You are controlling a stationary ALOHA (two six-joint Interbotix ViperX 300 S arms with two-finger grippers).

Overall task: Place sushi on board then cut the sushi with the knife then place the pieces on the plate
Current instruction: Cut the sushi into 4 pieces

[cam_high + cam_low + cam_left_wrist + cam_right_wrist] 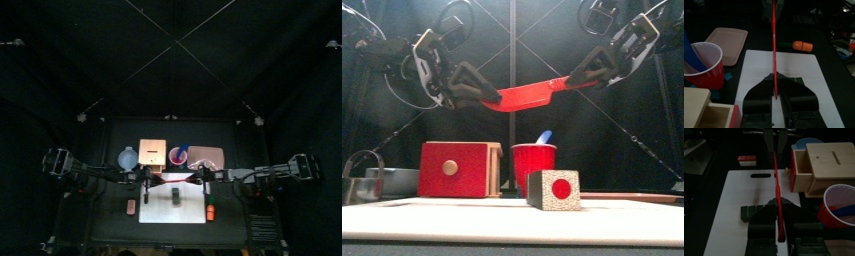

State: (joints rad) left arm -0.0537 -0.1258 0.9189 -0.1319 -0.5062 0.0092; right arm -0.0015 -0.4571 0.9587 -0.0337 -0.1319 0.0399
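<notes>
A red toy knife [523, 97] hangs in the air above the white cutting board [174, 205], held level between both arms. My left gripper [486, 98] is shut on one end and my right gripper [572, 85] on the other. In the wrist views the knife [773, 45] shows edge-on between the jaws. A sushi piece [553, 189], dark with a red centre, stands on the board below the knife. It is also the dark green block [749, 213] in the right wrist view. The pink tray [205, 156] lies behind the board at the right.
Behind the board stand a wooden box with a red drawer front [460, 168], a red cup [533, 165] holding a blue knife [544, 137], and a blue-grey bowl [127, 158]. A red-and-white toy [131, 207] lies left of the board, an orange one [211, 212] right.
</notes>
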